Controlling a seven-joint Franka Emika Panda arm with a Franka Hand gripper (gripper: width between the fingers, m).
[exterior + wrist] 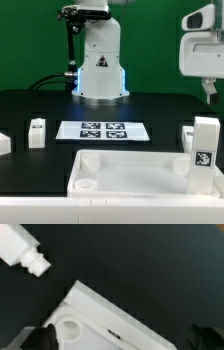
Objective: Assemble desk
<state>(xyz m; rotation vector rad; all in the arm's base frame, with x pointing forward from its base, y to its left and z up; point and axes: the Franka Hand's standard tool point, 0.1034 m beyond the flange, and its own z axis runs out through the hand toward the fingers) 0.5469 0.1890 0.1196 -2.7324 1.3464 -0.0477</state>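
Wrist view: my gripper (pixel 128 340) spread, empty, over round socket (pixel 70 328) of flat white plastic desk top (pixel 105 313) (ready for pickup, probably).

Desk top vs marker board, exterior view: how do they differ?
The marker board is a thin sheet printed with black tags; the desk top is thicker, with a raised edge and no tags showing. The desk top has a round socket at one corner; the marker board has none. The marker board lies nearer the robot base, the desk top in front. Both are white, rectangular and flat on the black table.
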